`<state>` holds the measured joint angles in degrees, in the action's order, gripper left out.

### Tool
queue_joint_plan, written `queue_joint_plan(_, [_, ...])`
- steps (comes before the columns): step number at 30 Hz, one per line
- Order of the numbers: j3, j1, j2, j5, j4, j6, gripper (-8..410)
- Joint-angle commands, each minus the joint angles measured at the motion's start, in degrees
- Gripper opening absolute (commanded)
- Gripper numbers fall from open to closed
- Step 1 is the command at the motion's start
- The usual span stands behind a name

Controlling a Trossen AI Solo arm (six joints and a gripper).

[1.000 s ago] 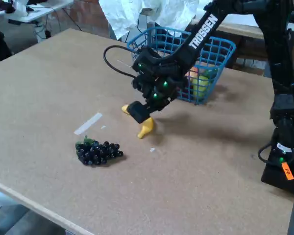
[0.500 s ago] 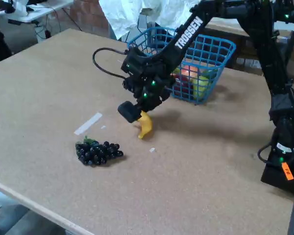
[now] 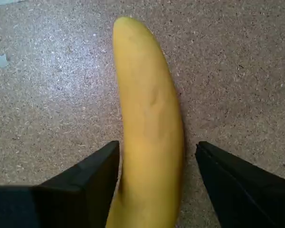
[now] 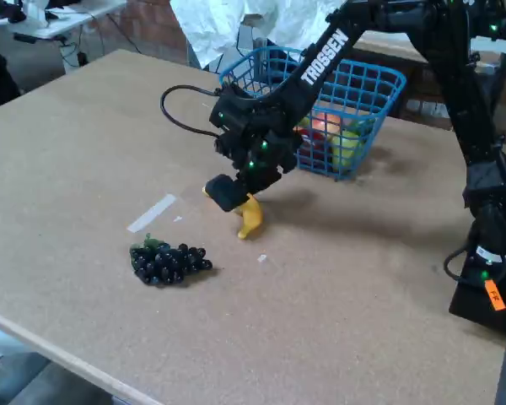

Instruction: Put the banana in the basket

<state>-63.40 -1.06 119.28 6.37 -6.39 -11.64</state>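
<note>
The yellow banana (image 3: 149, 128) lies on the brown table, its length running up the wrist view between my two black fingers. The left finger (image 3: 92, 180) is against its side; a thin gap shows before the right finger (image 3: 237, 185). My gripper (image 3: 156, 147) is open around it. In the fixed view the gripper (image 4: 230, 196) is low over the banana (image 4: 251, 218), covering its far half. The blue wire-mesh basket (image 4: 379, 78) stands behind the arm at the back of the table, with several fruits inside.
A dark grape bunch (image 4: 169, 261) lies in front of and left of the banana. A strip of pale tape (image 4: 152, 212) sits on the table to the left. The arm's base (image 4: 489, 270) stands at the right edge.
The wrist swung a little to the left over the banana, then sank slightly closer to the table. The banana stays in about the same spot.
</note>
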Motion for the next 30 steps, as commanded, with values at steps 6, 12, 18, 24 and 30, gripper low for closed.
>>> queue_joint_plan(6, [0.0,0.0,-0.1,0.1,-0.1,-0.4,62])
queue_joint_plan(12, [0.0,0.0,-0.1,0.1,0.0,-0.4,8])
queue_joint_plan(18, [0.0,-0.3,-2.0,0.0,0.2,-0.3,-1])
queue_joint_plan(24, [0.0,-0.9,-8.4,0.0,0.2,-0.1,0])
queue_joint_plan(30, [0.0,-1.6,-17.1,0.0,0.1,1.4,0])
